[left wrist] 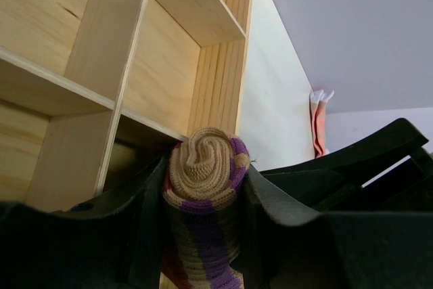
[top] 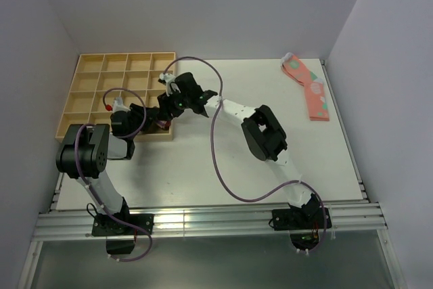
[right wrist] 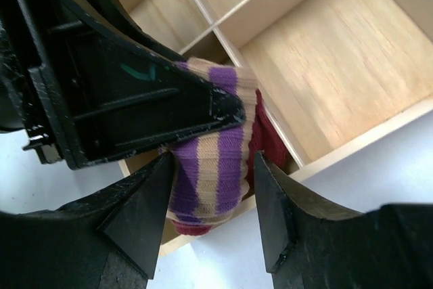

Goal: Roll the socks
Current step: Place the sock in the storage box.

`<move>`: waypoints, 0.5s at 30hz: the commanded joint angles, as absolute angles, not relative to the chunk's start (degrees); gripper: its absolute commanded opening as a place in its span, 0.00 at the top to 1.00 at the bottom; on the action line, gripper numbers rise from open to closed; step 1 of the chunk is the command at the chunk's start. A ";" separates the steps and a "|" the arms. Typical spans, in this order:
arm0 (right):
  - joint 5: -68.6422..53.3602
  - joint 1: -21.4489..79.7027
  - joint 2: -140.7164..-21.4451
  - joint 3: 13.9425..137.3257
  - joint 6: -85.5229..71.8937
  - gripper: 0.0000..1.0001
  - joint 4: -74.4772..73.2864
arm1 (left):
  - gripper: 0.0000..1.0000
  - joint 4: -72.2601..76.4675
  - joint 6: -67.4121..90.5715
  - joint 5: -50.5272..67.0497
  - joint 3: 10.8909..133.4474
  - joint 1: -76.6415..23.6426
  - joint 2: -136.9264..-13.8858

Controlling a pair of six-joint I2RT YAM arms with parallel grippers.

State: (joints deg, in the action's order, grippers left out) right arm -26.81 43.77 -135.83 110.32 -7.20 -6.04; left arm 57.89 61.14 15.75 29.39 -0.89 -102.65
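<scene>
Left gripper (left wrist: pixel 206 172) fingers are half closed, clamped on the rolled sock (left wrist: pixel 203 235). Right gripper (right wrist: pixel 211 162) fingers stand wider, flanking the same roll close on both sides; whether they press it I cannot tell. The sock sits over the tray's (top: pixel 101 79) near-right corner.

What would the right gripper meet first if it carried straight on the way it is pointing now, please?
The rolled sock, held by the left gripper, which sits directly in front of the right gripper. Behind it lies the wooden tray; depth is unclear.
</scene>
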 commanded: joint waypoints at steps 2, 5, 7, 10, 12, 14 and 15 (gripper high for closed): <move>-27.86 45.00 -138.42 115.66 -4.75 0.41 -10.27 | 1.00 57.04 60.64 15.12 31.29 -0.44 -104.33; -28.30 45.53 -139.30 117.77 -4.66 0.40 -12.21 | 1.00 56.95 60.73 15.21 31.29 -0.44 -104.41; -28.04 45.70 -139.75 118.56 -4.83 0.40 -12.74 | 1.00 57.22 60.82 15.29 31.20 -0.44 -104.50; -28.48 45.88 -140.36 119.27 -4.92 0.40 -13.88 | 1.00 57.92 61.35 15.38 31.03 -0.44 -104.76; -28.74 45.88 -140.45 119.27 -5.01 0.40 -14.41 | 1.00 58.27 61.96 15.73 31.20 -0.53 -105.12; -28.92 45.88 -140.10 118.65 -4.84 0.40 -14.59 | 1.00 58.36 62.14 15.73 31.38 -0.44 -105.38; -28.65 45.97 -140.10 118.30 -4.83 0.40 -14.68 | 1.00 58.36 62.23 15.65 31.46 -0.44 -105.38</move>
State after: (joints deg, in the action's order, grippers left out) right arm -27.73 44.69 -139.57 116.84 -5.89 -12.38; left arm 58.04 61.49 16.49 29.82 -0.82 -103.26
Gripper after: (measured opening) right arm 0.600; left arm 0.433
